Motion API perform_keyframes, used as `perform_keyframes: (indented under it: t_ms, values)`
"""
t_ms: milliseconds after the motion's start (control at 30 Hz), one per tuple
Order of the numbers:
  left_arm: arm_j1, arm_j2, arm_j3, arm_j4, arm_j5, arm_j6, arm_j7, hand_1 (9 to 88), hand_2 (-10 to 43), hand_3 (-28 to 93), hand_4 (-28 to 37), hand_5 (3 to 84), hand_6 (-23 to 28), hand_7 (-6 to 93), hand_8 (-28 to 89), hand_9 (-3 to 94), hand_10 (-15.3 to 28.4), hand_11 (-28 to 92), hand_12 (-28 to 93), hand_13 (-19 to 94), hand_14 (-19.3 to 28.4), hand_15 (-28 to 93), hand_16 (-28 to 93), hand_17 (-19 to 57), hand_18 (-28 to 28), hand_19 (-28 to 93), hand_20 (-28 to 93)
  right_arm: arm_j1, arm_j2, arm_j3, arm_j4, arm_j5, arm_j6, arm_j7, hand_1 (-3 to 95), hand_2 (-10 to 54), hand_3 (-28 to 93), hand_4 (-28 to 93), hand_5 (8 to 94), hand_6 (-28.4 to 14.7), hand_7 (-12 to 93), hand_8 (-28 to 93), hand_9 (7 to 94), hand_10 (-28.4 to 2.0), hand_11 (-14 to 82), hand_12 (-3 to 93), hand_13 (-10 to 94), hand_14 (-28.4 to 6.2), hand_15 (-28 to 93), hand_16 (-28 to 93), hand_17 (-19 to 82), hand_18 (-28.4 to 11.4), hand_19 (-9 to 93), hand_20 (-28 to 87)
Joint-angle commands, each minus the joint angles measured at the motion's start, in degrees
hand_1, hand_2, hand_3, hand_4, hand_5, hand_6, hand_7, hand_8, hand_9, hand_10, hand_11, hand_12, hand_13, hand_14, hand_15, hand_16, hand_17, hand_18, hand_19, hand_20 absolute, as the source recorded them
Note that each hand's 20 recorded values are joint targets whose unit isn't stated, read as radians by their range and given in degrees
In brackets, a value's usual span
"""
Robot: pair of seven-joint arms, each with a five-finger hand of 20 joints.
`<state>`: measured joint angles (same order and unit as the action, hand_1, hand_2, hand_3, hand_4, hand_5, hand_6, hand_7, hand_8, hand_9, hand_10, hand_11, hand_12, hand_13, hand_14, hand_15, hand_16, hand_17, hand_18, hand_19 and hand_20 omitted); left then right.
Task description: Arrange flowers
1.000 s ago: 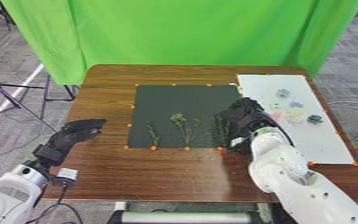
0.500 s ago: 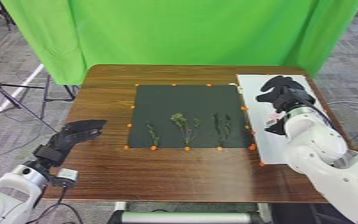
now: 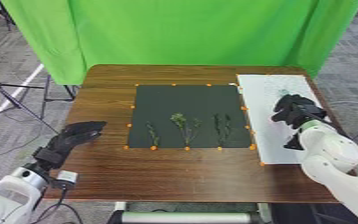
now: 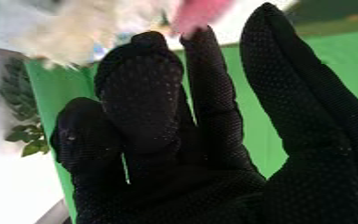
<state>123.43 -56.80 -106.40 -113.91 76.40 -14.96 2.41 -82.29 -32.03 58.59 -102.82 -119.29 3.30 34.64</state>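
The head view looks forward and down from the near side; the right wrist view looks closely along the black-gloved right hand [image 3: 296, 109]; both share the green cloth curtain [image 3: 193, 32].

The curtain [image 3: 184, 35] is bright green, the table [image 3: 158, 175] brown with darker grain, the mat [image 3: 184, 97] near-black, edged with orange dots [image 3: 252, 147]. The stems [image 3: 178, 120] are green, the board [image 3: 262, 90] white. The arms [image 3: 331, 162] are white, the left hand [image 3: 76, 134] black, the right hand [image 3: 291, 111] black with tiny pale specks. One flower [image 4: 200, 12] is pink, another cream. The floor [image 3: 349, 65] is grey with a white line [image 3: 11, 97]
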Motion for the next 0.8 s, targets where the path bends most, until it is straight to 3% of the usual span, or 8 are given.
perform_keyframes:
  t_ms: [33, 133, 267, 367, 433, 467, 700, 800]
  values:
    - [1.2, -0.3, 0.75, -0.39, 0.37, 4.95, 2.44, 28.4, -6.0, 61, -15.1, 40.1, 4.6, 10.9, -5, 35.8, 14.4, 13, 12, 31, 18.9, 16, 2, 1.4, 16.3, 11, 15, -1.5, 0.6, -1.3, 0.7, -0.2, -0.5, -0.4, 38.8, -9.4, 65, -9, 59.6, 1.0, 19, -6, 64.4, -13.0, 9.2, 16.7, 87, -4.5, 54, 31, 55, -15.6, 93, 45]
    - [1.3, 0.17, 1.43, -0.29, 0.38, 9.54, 5.32, 28.6, -5.8, 61, -15.4, 40.7, 4.9, 11.1, -6, 36.7, 14.5, 14, 12, 32, 19.1, 17, 2, 1.8, 16.5, 11, 15, -0.8, 0.3, -2.8, 1.1, -0.8, 1.2, -0.6, 41.9, -9.5, 65, -10, 59.7, 1.3, 19, -6, 65.5, -12.5, 9.4, 16.8, 87, -4.4, 54, 31, 55, -15.7, 93, 46]
    - [1.0, 1.36, 3.03, -0.2, -1.14, 19.66, 10.37, 28.8, -5.7, 61, -15.5, 42.1, 5.1, 12.4, -6, 38.4, 15.0, 16, 12, 33, 19.2, 19, 1, 2.8, 16.6, 13, 16, 0.3, 0.6, -5.1, 1.4, -1.4, 4.7, -0.7, 52.3, -9.5, 57, -12, 64.2, 1.6, 20, 10, 70.7, -11.9, 10.7, 17.5, 87, -3.5, 57, 30, 55, -15.0, 93, 49]
    - [1.1, 2.19, 4.4, -0.45, -4.96, 28.3, 13.87, 29.2, -5.4, 62, -16.2, 43.7, 5.3, 14.3, -6, 40.1, 15.3, 18, 11, 33, 18.6, 20, 0, 4.9, 16.1, 15, 17, 0.4, 0.9, -6.0, 1.4, -1.1, 8.4, -1.2, 56.3, -9.5, 56, -13, 67.6, 1.4, 20, 11, 74.7, -11.0, 9.1, 22.6, 88, -2.9, 59, 31, 56, -14.8, 93, 52]
    - [1.2, 2.21, 4.32, -0.58, -7.76, 31.69, 15.59, 29.4, -5.1, 62, -16.3, 44.3, 5.2, 15.2, -7, 41.2, 15.3, 20, 11, 34, 18.4, 20, 0, 6.7, 15.8, 17, 18, 0.6, 1.0, -6.2, 1.2, -1.8, 10.0, -1.6, 59.6, -9.5, 56, -13, 71.2, 1.1, 22, 11, 80.5, -10.2, 5.5, 29.9, 89, -2.3, 61, 31, 58, -14.6, 93, 55]
    - [1.4, 2.21, 4.04, -0.62, -8.84, 32.59, 16.08, 29.5, -5.1, 62, -16.3, 44.6, 5.3, 15.5, -7, 41.5, 15.4, 20, 11, 34, 18.3, 21, 0, 7.2, 15.7, 18, 18, 0.6, 1.3, -6.1, 0.9, -2.1, 10.9, -1.8, 60.2, -9.4, 56, -13, 72.0, 1.1, 22, 11, 82.2, -10.2, 5.2, 31.2, 89, -2.1, 61, 31, 58, -14.7, 93, 56]
    - [5.0, 1.57, -1.77, -0.3, -12.93, 29.61, 14.25, 29.2, -5.4, 63, -16.4, 45.0, 5.2, 16.2, -7, 41.8, 15.5, 21, 11, 34, 18.2, 22, -1, 8.1, 15.2, 18, 18, 4.0, 2.7, -5.4, -4.5, -1.4, 14.0, -3.5, 61.8, -9.5, 57, -14, 76.0, 0.4, 23, 10, 86.2, -9.2, 4.9, 34.6, 89, -1.6, 62, 32, 59, -14.5, 93, 58]
    - [6.9, 0.91, -4.09, -0.29, -12.56, 27.45, 12.36, 28.9, -5.8, 63, -16.4, 44.9, 5.2, 16.2, -7, 41.9, 15.5, 21, 10, 34, 18.3, 22, -1, 7.9, 15.0, 17, 18, 9.2, 1.9, -8.0, -6.8, 2.0, 13.7, -4.9, 62.0, -9.5, 57, -14, 76.7, 0.6, 23, 10, 86.7, -9.3, 4.8, 34.7, 89, -1.5, 62, 32, 59, -14.4, 93, 59]
